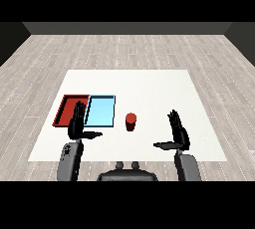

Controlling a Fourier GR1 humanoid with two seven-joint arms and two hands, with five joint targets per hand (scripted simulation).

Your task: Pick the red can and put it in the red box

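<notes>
Head view: red can stands upright on the counter, right of the light blue tray and red tray. My left hand and right hand hold fingers straight, empty.

**One head view, looking down and forward**

There is a single view, taken from the robot's head. It looks down and forward across the white table, from above the table's near edge toward its far edge, with grey plank floor and a dark wall beyond. It sits far enough back to take in the whole tabletop, all four edges included, with floor showing on the left and right. The two forearms enter from the lower corners, the left hand at the view's left and the right hand at its right, so the view is not mirrored. No second view shares the scene.
</notes>
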